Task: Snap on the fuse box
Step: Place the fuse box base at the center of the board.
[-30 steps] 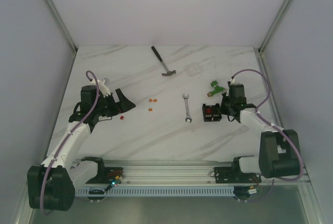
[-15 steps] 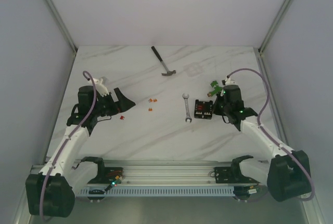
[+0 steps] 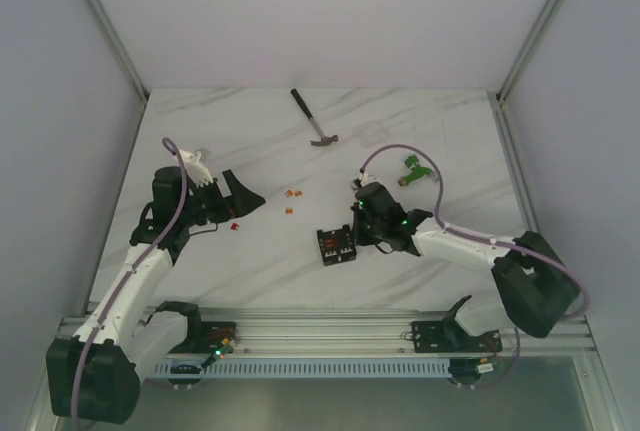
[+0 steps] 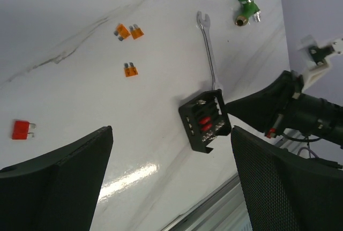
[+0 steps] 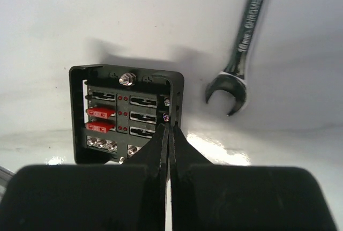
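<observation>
Near the middle of the table (image 3: 265, 269), a little toward its near edge, the fuse box (image 3: 337, 245) lies flat with its top open. Two red fuses (image 5: 100, 119) are seated in its left slots and the other slots are bare. The right gripper (image 5: 169, 129) has its fingers pressed together into one blade, with the tips touching the box's right wall. Whether a sliver of that wall sits between them cannot be told. The wrench (image 5: 244, 43) lies just to the far right, its open end close to the box's corner but apart from it. The left gripper (image 4: 171, 188) hangs spread wide over the left half of the table, holding nothing, with orange fuses (image 4: 128, 30) and a loose red fuse (image 4: 22, 129) on the marble nearby. No cover sits on the box; a faint squarish outline (image 3: 372, 133) on the far side may be a clear one, but it is too faint to say. The step in hand looks like positioning the box between the arms. To do that well, contact should stay low and square on the wall and move slowly, so the box slides rather than tips or spins and stays clear of the wrench. For the snap itself, one arm would likely need to brace the box while the cover is pressed straight down.
</observation>
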You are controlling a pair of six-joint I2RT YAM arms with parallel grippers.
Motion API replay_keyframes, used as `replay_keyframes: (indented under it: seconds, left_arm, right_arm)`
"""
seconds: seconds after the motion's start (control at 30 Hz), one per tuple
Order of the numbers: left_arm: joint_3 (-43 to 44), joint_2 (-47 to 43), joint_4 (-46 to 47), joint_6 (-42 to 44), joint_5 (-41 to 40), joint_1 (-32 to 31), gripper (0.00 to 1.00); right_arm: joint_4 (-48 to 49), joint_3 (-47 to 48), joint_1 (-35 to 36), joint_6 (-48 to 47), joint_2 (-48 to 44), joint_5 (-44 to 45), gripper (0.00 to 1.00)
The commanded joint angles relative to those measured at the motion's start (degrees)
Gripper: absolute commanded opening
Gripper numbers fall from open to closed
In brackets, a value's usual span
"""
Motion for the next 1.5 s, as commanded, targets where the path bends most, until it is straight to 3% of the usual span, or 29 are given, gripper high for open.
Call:
replay_keyframes:
  seconds: [0.0, 0.23, 0.43, 0.7, 1.0, 1.1, 1.27, 1.47]
  left_arm:
    - [-0.76, -0.65, 1.44, -0.93, -0.15, -1.85, 1.00]
    - [-1.61, 0.33, 2.53, -1.85, -8.04, -10.50, 1.00]
    - [-3.16, 4.27, 5.91, -4.09, -12.51, -16.90, 1.00]
    - [-4.78, 8.92, 8.67, -6.54, -14.37, -19.33, 1.00]
    - [-5.12, 12.59, 10.91, -7.97, -16.64, -20.76, 1.00]
    - [-4.06, 15.19, 12.13, -7.53, -16.15, -20.97, 1.00]
    - [-0.44, 22.05, 12.40, -7.02, -13.36, -22.84, 0.96]
    - [-0.69, 23.22, 12.45, -8.47, -14.51, -25.56, 0.96]
  right_arm:
    - [4.52, 3.40, 2.54, 2.48, 3.08, 3.28, 0.00]
    - [4.52, 1.74, 2.89, 1.37, 0.91, 3.44, 0.20]
    - [3.59, -1.71, 3.60, 0.64, -1.87, 2.33, 0.29]
    - [8.23, -4.72, 7.09, 3.01, 1.09, -2.63, 0.40]
    - [21.35, -0.54, 12.80, 3.03, 9.71, -14.89, 0.50]
    - [20.52, -1.01, 12.82, 2.13, 8.35, -10.12, 0.54]
    - [15.23, -1.71, 12.18, -0.68, 2.79, 0.37, 0.72]
    - [11.66, -3.71, 10.48, -0.34, -1.88, 10.98, 0.85]
